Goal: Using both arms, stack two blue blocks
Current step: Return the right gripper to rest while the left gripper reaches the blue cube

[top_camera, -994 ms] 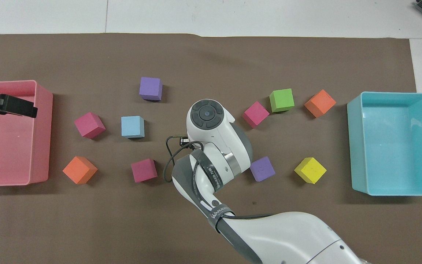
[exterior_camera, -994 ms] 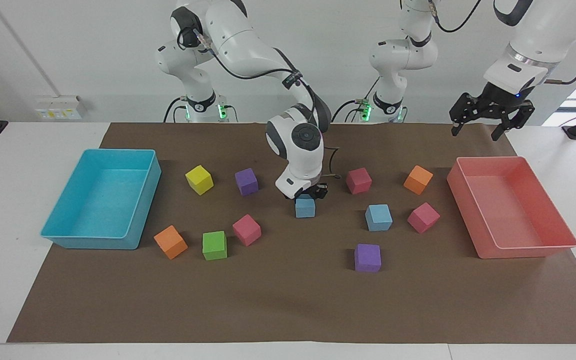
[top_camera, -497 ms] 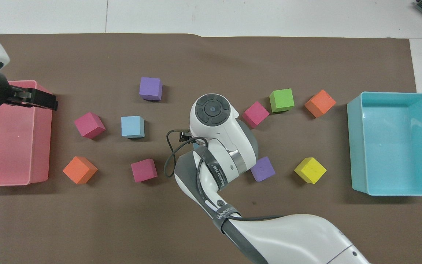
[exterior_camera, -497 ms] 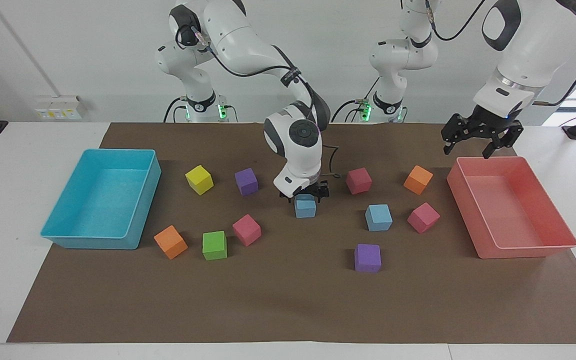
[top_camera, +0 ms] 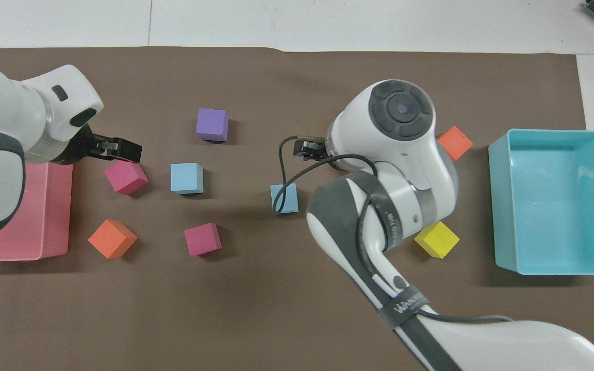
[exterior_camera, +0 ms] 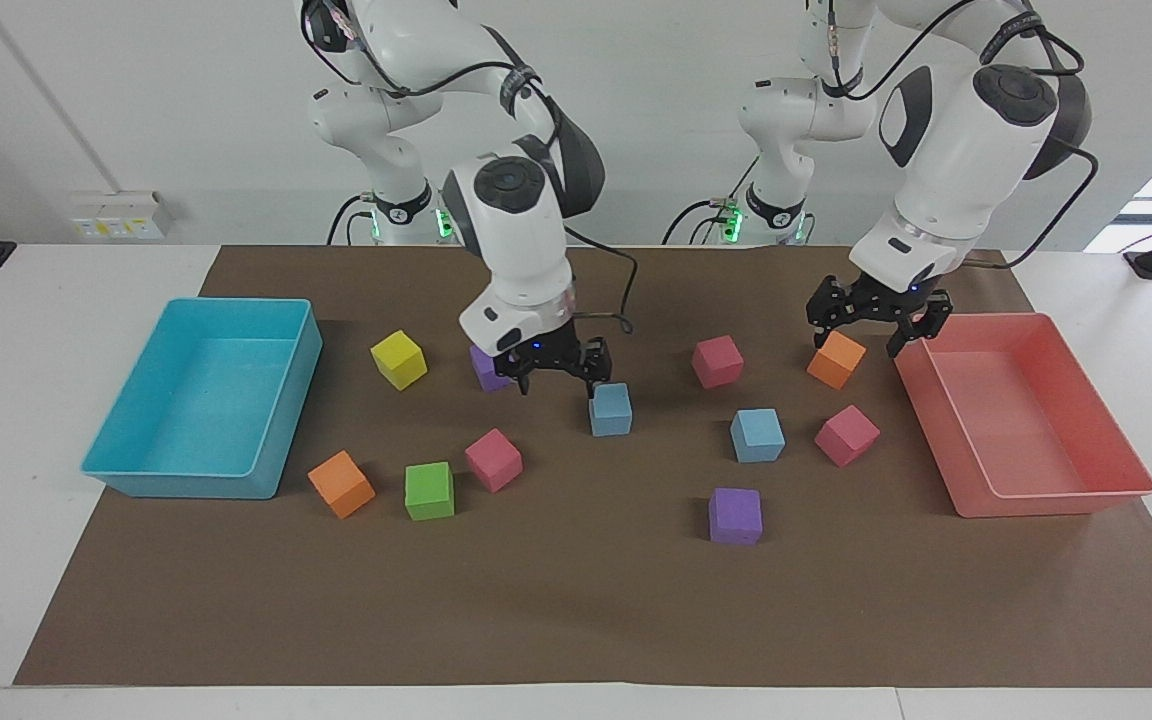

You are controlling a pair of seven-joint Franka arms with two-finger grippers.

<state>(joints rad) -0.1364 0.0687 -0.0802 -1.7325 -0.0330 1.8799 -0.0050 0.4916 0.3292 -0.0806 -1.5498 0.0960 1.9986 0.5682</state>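
One blue block [exterior_camera: 611,410] sits mid-frame on the brown mat [exterior_camera: 576,600], the other blue block [exterior_camera: 758,435] to its lower right. My right gripper [exterior_camera: 555,371] hangs spread, empty, seemingly just above it. My left gripper [exterior_camera: 879,325], fingers apart, hovers over the orange cube [exterior_camera: 836,359].

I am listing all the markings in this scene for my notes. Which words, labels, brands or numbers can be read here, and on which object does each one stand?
"WANEED" (the last letters are uncertain): white print on the black cable strap around the right arm, overhead view.
Small marks on the white wall box: too small to read.
Round black plates on the two arm bases: not legible.
The blocks and trays carry no text.
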